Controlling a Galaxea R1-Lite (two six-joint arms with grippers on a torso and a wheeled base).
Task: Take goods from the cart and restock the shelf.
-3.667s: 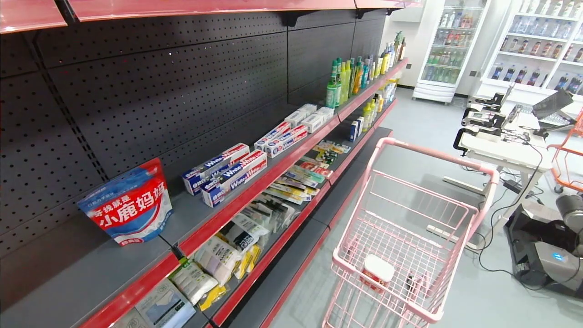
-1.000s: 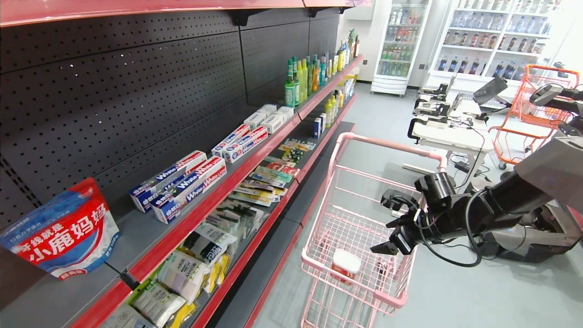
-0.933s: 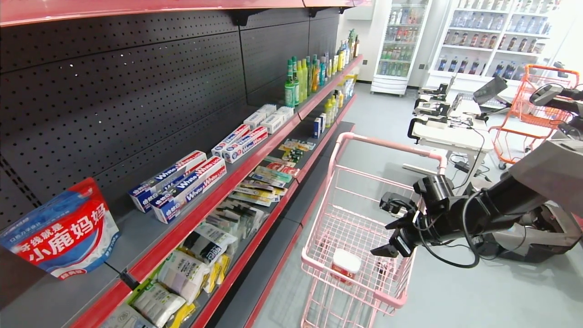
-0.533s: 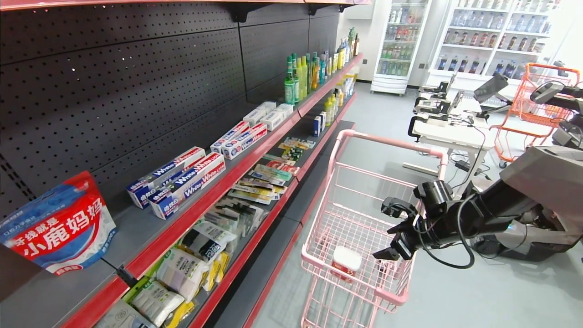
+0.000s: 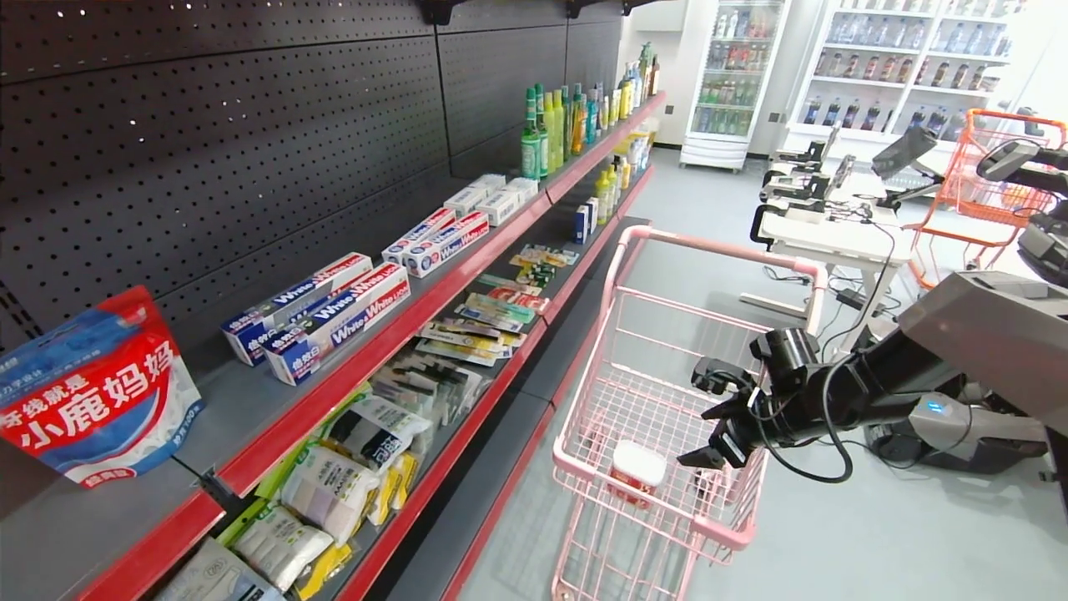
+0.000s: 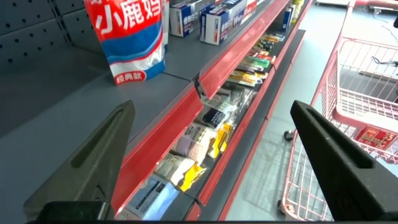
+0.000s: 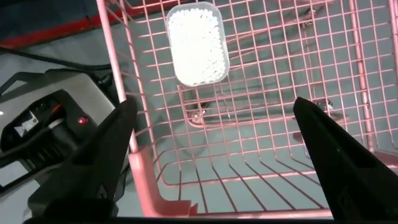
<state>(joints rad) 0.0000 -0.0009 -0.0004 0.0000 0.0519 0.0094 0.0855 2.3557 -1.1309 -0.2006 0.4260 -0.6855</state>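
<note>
Grey shop flooring runs beside a long grey shelf with a red front edge (image 5: 375,355), backed by black pegboard, where a blue-and-red standing pouch (image 5: 92,392) and white toothpaste boxes (image 5: 334,313) are set out. Parked alongside is a pink wire cart (image 5: 717,247). On its basket floor, toward the end away from the handle and near a side wall, stands a white-lidded, red-labelled plastic tub (image 5: 638,467) (image 7: 198,42), upright.

The right gripper (image 5: 709,417) hangs over the basket above the tub, its fingers (image 7: 99,162) spread wide with nothing between them. The left gripper (image 6: 212,107) sits out by the shelf's front edge near the pouch, fingers (image 6: 87,162) likewise apart and empty.

The tub looks light and rigid, with smooth walls that may slip. The lid may only be snapped on, so a grip across the narrower sides of the body, just under the lid, seems safest. The wire wall leaves little room on that side.
</note>
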